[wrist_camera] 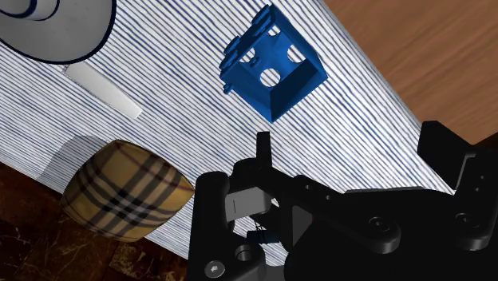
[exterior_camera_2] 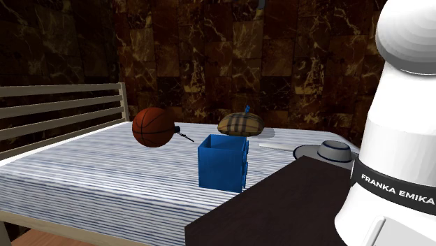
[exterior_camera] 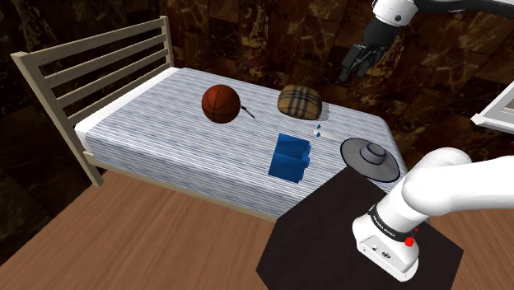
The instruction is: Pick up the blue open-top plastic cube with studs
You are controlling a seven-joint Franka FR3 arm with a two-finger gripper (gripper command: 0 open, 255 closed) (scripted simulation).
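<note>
The blue open-top cube (exterior_camera: pixel 290 155) stands on the striped bed near its front edge, between the basketball and the grey hat. In the second exterior view the blue cube (exterior_camera_2: pixel 223 163) sits upright with its open side up. In the wrist view the blue cube (wrist_camera: pixel 271 72) shows round holes in its walls and lies well ahead of the fingers. My gripper (exterior_camera: pixel 354 67) hangs high above the bed's far side, past the plaid cap and far from the cube. The gripper (wrist_camera: pixel 351 152) is open, with nothing between its fingers.
On the bed lie a basketball (exterior_camera: pixel 221 103), a plaid cap (exterior_camera: pixel 300 101), a grey brimmed hat (exterior_camera: pixel 371 158) and a flat white strip (exterior_camera: pixel 334 132). A slatted headboard (exterior_camera: pixel 91 62) closes the shoulder view's left. The dark stand (exterior_camera: pixel 346 239) abuts the bed's front edge.
</note>
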